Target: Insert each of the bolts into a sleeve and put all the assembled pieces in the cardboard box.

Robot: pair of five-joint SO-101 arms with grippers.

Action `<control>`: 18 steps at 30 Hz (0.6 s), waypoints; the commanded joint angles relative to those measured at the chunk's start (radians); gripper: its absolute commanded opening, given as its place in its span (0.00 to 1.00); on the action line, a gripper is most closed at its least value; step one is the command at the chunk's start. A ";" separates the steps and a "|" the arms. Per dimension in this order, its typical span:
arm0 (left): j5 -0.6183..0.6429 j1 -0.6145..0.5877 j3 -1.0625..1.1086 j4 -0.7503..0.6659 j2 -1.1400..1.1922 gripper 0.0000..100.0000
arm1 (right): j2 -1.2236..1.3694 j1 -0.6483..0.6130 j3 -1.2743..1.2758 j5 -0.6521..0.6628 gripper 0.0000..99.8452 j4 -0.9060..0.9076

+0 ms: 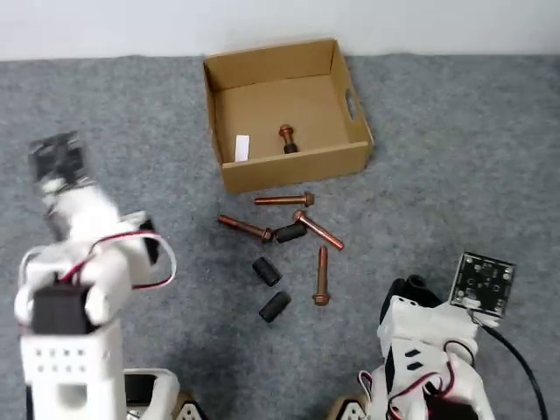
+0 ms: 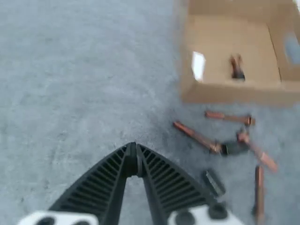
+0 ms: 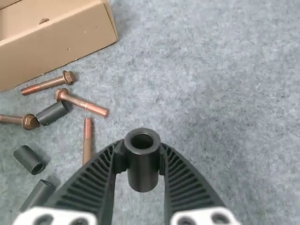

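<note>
High view, down on grey carpet [image 1: 455, 157], with the cardboard box [image 1: 293, 166] at the far middle, open-topped and so ready to take pieces from above. Well in front of the box and off to its left, the left arm [image 1: 79, 262]; well in front and to its right, the right arm [image 1: 429, 341], both clear of the parts.

In the left wrist view, left gripper [image 2: 136, 157] pinched closed on nothing, aimed at bare carpet left of the box. Judged on the move, not yet committed to a bolt.

In the right wrist view, right gripper [image 3: 142, 147] clamped across a held sleeve [image 3: 142, 171], open bore toward the wrist camera and unblocked, probably presented that way for a bolt to slide in.

Just in front of the box, four loose bolts [image 1: 283, 200] scattered, with the nearest along the box's front wall. Among them and farther from the box, three loose sleeves [image 1: 267, 271], with one touching a bolt head.

Inside the box, near its front wall, one assembled piece [image 1: 287, 138] beside a small white label [image 1: 242, 147]. Four pairings judged left to make.
</note>
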 commanded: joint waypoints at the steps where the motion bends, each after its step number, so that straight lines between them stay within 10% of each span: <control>1: -0.209 0.044 -0.077 -0.061 0.114 0.01 | 0.004 0.015 0.008 -0.003 0.01 -0.024; 7: -0.787 0.048 -0.081 -0.186 0.295 0.01 | 0.005 0.087 0.021 0.052 0.01 -0.025; 18: -1.329 0.055 -0.090 -0.235 0.617 0.01 | 0.015 0.090 0.023 0.061 0.01 -0.024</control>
